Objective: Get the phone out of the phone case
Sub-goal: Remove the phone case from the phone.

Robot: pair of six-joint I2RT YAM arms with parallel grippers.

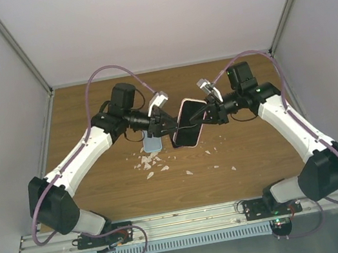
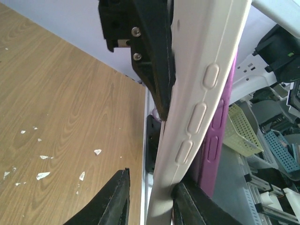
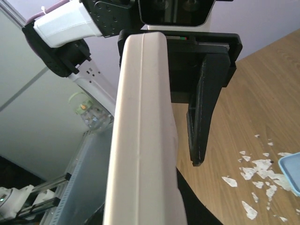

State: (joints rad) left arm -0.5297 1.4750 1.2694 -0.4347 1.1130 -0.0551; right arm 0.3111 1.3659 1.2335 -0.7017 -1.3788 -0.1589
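Left jaws are open around the edge of the cream phone case (image 2: 206, 56) and right jaws pinch it, holding it tilted above the table (image 1: 257, 143). The phone (image 1: 187, 126) sits inside, dark screen showing.

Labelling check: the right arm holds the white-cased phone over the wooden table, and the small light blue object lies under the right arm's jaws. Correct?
No. The small light blue object lies on the wooden table under the left arm's jaws, not the right's, as the top external view shows. The right arm does hold the white-cased phone over the table.
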